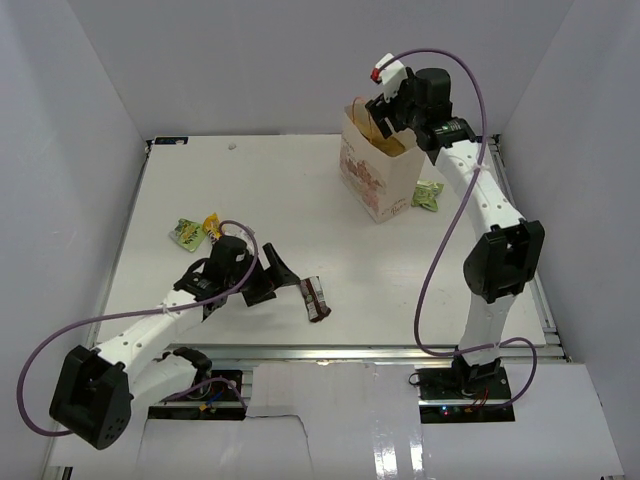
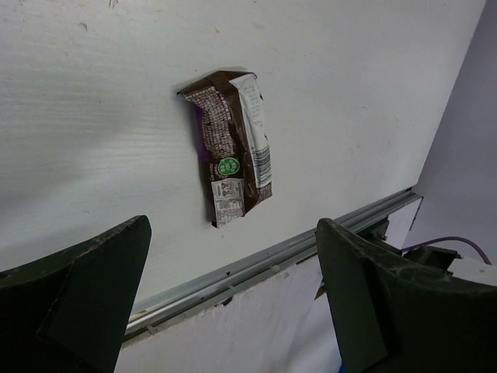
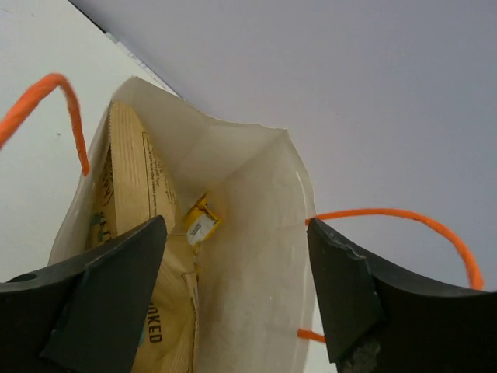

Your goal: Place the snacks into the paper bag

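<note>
The paper bag stands upright at the back right of the table. My right gripper hangs over its mouth, open and empty. Inside the bag lie a large tan pouch and a small yellow packet. A dark-brown packet lies near the front edge; it shows just beyond my left gripper, which is wide open with nothing in it. A light-green packet and a yellow one lie at the left. Another green packet lies right of the bag.
A metal rail runs along the table's near edge, close in front of the dark-brown packet. The bag's orange loop handles stick out on both sides of my right fingers. White walls enclose the table on three sides.
</note>
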`<act>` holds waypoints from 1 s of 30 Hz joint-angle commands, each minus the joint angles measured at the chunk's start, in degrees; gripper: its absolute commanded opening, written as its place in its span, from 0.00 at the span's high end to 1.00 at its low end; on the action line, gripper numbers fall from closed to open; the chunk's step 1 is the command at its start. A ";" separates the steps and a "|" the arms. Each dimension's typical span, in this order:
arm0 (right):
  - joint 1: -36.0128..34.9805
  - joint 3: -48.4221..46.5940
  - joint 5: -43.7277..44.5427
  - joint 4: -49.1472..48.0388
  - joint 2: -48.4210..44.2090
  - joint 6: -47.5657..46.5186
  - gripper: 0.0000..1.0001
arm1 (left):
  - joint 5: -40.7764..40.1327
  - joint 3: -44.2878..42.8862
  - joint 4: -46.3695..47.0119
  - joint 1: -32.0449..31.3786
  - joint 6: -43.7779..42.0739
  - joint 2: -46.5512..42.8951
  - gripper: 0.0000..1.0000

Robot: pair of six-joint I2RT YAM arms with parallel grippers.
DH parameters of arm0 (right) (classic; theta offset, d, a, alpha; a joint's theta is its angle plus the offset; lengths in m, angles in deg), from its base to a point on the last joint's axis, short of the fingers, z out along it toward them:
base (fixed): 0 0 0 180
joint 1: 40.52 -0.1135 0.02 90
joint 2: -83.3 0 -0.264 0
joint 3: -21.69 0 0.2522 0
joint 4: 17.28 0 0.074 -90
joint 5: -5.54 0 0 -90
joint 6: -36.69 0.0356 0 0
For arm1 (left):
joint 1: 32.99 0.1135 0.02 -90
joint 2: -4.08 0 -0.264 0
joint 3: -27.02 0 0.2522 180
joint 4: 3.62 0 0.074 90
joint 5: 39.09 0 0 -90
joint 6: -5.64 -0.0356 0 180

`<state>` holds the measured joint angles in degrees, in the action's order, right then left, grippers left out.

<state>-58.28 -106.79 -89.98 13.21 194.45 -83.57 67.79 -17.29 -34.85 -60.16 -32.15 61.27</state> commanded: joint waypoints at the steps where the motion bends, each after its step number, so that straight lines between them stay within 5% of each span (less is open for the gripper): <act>1: 0.62 2.12 -3.17 -2.32 -8.31 2.74 0.20 | -4.04 -3.64 -2.03 -2.96 1.58 4.31 0.03; 8: 9.40 19.32 -30.67 6.38 -26.38 7.41 0.17 | -12.83 -12.07 -9.58 -9.64 7.55 17.49 0.08; 12: 14.14 43.88 -33.77 7.43 -36.87 5.21 0.17 | -15.30 -16.82 -11.44 -13.33 8.79 25.66 0.12; 18: 16.26 64.16 -33.94 7.44 -49.62 4.60 0.18 | -16.00 -25.34 -15.22 -15.88 7.47 37.54 0.18; 21: 17.05 68.48 -34.91 8.14 -52.79 4.34 0.18 | -15.40 -28.34 -16.97 -16.33 6.95 42.03 0.32; 27: 16.45 70.68 -51.06 15.43 -51.48 0.03 0.19 | -14.51 -30.71 -16.54 -16.50 4.14 43.45 0.63; 30: 11.36 71.91 -48.82 12.11 -50.25 5.71 0.19 | -13.81 -30.63 -13.65 -16.50 2.03 40.99 0.73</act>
<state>-43.14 -36.06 -134.48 26.30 143.20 -80.70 54.61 -47.16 -49.74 -76.30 -27.37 104.15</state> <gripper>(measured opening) 0.809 0.296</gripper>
